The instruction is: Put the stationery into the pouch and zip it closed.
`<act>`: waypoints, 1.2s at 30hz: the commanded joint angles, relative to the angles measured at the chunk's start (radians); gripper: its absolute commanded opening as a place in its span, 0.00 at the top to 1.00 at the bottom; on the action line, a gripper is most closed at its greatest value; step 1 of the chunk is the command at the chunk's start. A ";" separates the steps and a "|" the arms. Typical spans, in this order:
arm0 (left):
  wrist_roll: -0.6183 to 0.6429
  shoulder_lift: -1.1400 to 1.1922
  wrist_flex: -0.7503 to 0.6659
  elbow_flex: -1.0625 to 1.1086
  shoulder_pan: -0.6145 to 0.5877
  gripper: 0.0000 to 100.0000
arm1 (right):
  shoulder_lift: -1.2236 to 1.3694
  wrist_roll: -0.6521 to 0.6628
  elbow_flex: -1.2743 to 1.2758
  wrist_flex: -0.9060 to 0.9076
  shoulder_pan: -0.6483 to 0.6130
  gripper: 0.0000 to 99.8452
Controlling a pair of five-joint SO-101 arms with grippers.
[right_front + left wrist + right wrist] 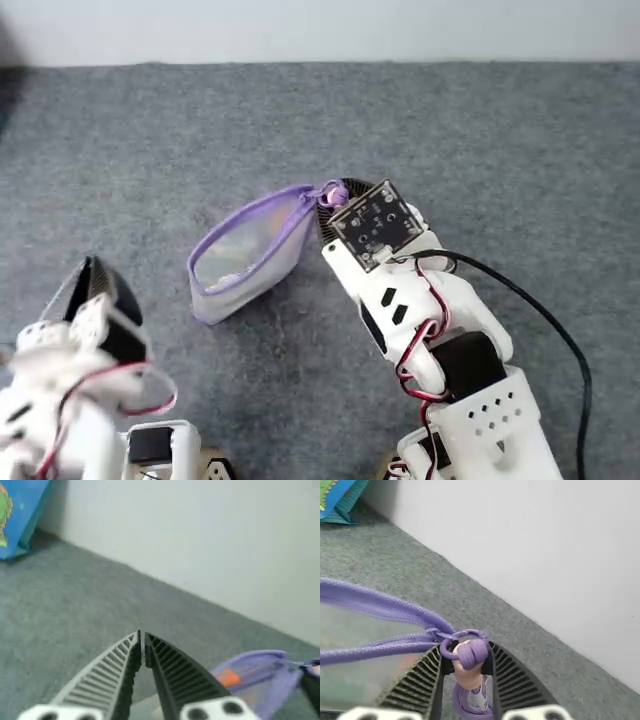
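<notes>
Translucent purple-trimmed pouch (245,262) hangs unzipped, stationery (229,678) inside.

place: perhaps home room | grey carpet (300,120) | white wall (545,555) | blue printed bag (20,515)

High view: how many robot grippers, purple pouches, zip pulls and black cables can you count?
Grippers: 2 (left gripper, right gripper)
Purple pouch: 1
Zip pull: 1
Black cable: 1
Total: 5
</notes>
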 commanded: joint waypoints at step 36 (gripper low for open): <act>0.094 -0.005 -0.285 0.325 0.720 0.99 | 0.478 -0.192 -0.649 0.335 -0.269 0.99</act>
